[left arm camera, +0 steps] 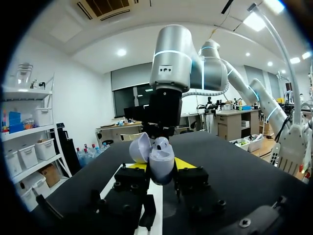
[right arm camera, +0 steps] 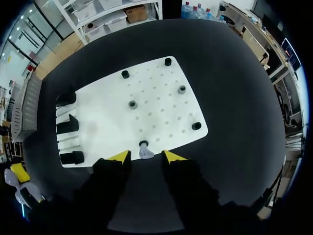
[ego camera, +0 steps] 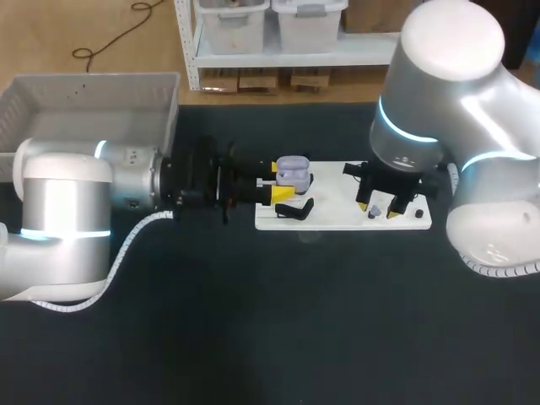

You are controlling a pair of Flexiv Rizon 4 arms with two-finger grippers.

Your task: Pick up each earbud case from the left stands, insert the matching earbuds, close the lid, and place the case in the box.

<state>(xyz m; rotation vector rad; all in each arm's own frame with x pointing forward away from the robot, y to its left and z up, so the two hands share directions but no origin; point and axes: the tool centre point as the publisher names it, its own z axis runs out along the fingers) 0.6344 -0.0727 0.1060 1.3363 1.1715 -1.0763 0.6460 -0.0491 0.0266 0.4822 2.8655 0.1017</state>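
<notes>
A white perforated board (ego camera: 337,213) lies flat on the black table (ego camera: 295,321).

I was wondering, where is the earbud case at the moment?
In the head view the earbud case, its lid open, is held in the left gripper over the left end of the white board, beside a black stand.

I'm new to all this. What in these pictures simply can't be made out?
- Whether the open lilac plastic earbud case holds a bud: the left wrist view shows it side-on, and it is too small in the head view.
- Which ear the small grey earbud between the right tool's tips fits: too small in the right wrist and head views.
- The whole light grey mesh box: cut off by the head view's edge, one corner behind the left arm.
</notes>
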